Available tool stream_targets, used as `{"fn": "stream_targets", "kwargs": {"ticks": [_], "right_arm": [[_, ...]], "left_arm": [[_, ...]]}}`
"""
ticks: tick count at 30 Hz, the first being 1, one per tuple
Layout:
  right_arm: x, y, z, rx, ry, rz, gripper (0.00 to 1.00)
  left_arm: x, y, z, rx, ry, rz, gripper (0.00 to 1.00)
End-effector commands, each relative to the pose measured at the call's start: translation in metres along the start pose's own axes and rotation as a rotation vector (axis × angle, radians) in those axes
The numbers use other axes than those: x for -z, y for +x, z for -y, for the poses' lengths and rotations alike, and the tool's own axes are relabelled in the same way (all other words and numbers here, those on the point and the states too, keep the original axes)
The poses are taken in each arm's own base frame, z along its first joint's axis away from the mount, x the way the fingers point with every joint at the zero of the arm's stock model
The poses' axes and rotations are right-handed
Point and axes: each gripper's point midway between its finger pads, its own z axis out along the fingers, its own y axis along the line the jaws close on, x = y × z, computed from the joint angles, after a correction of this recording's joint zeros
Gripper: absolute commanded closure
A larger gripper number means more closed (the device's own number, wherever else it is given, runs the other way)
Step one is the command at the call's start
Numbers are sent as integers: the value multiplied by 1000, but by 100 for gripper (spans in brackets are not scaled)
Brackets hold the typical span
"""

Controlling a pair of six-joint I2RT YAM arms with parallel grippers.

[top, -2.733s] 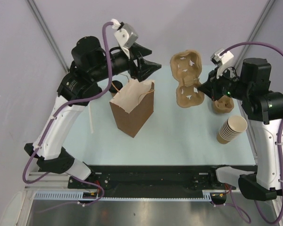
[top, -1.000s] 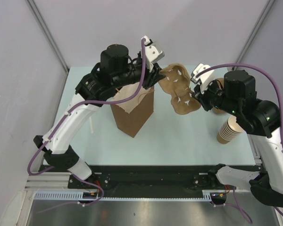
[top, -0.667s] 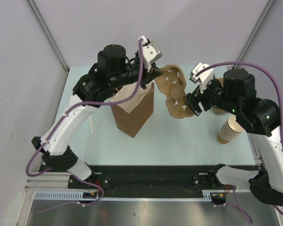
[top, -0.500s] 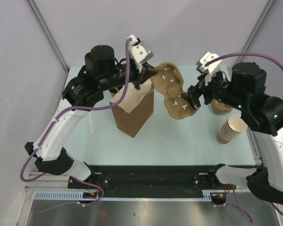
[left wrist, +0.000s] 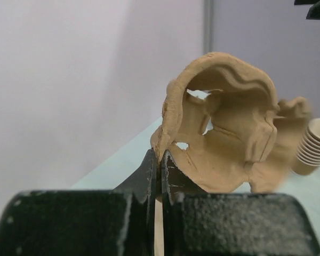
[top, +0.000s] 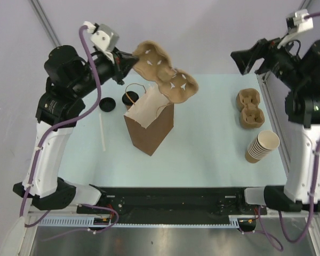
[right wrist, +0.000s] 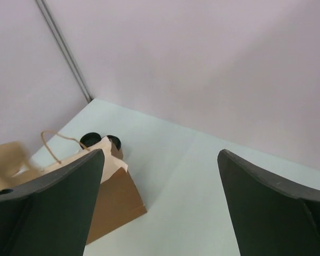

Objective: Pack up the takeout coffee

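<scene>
Currently takeout coffee (top: 130, 98) sits far-left on table (top: 213, 138) just behind paper bag (top: 149, 128), probably light and crushable, best gripped mid-wall below lid; left gripper (top: 131, 60) pinches pulp cup carrier (top: 165, 74) rim, right gripper (top: 242, 60) open.

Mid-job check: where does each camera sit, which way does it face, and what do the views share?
Top external: above and behind the bases, looking down on the table; both arms show, left hand shut on the pulp carrier by the paper bag, right hand open.
Left wrist: looks along its shut fingers at the carrier, cup stack beyond.
Right wrist: looks between its spread fingers, down at the bag.
Shared: top and left wrist, carrier and stack; top and right wrist, bag.
</scene>
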Motion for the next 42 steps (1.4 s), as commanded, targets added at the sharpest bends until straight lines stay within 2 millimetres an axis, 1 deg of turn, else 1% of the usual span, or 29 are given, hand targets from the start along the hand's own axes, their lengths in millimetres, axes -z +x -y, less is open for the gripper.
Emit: {"fn": "stream_targets", "kwargs": {"ticks": [1,2,3,4,5,6,7,9,10,11,12,13,14,15,16,17,18,21,25,27,29,31,33,34,36,37,38,39,42], "right_arm": [[-62,41,24,-214,-141,-106,10],[-78,56,31,-228,-157,-128,11],[-85,63,32,-224,-157,-137,11],[-92,69,26,-215,-175,-150,11],[-103,81,29,-225,-180,-175,9],[-107,86,26,-224,-197,-188,8],[-113,97,18,-231,-222,-216,8],[-126,114,14,-170,-242,-253,7],[-131,128,-8,-148,-287,-296,7],[-136,136,-14,-90,-305,-315,7],[-149,157,-17,-43,-304,-356,7],[-150,163,-25,-12,-323,-384,8],[-157,176,-42,65,-362,-405,9],[-163,193,-48,80,-382,-446,9],[-164,199,-56,97,-405,-471,9],[-167,208,-69,130,-430,-492,9],[-173,225,-72,162,-447,-528,9],[-177,245,-87,214,-489,-579,8],[-187,279,-95,220,-514,-658,4],[-188,288,-96,209,-507,-685,3],[-184,302,-95,178,-506,-728,2],[-178,308,-95,169,-515,-751,5],[-173,313,-98,163,-546,-768,22],[-168,313,-101,156,-563,-779,44],[-158,310,-109,153,-629,-787,64],[-154,309,-112,154,-654,-788,89],[-149,306,-115,150,-685,-791,100],[-140,305,-116,152,-709,-809,100],[-126,286,-113,153,-753,-778,100]], "left_arm": [[22,-4,-31,89,-101,37,100],[29,-3,-42,86,-140,37,100],[31,-1,-44,122,-140,36,100],[35,4,-52,128,-161,26,100],[38,5,-55,129,-170,24,100],[40,6,-56,131,-174,23,100],[42,12,-62,137,-191,14,100],[49,10,-65,136,-209,24,100],[51,13,-71,139,-226,23,100],[53,14,-72,144,-232,27,100],[55,13,-73,156,-240,34,100],[57,15,-77,162,-250,33,100],[57,17,-77,169,-250,32,100],[58,17,-78,177,-252,31,100],[60,19,-81,181,-261,26,100],[60,20,-81,185,-258,26,100],[60,22,-82,196,-262,23,100],[62,24,-86,210,-270,27,100],[63,27,-87,225,-266,25,100],[65,28,-87,230,-269,25,100],[68,27,-85,228,-269,30,100],[68,31,-85,232,-266,24,100],[68,33,-83,236,-262,23,100],[69,32,-83,236,-262,27,100],[69,33,-82,239,-257,27,100],[69,33,-82,240,-257,26,100],[70,32,-81,238,-257,28,100],[70,31,-80,236,-254,29,100],[71,28,-78,227,-246,32,100]]}}
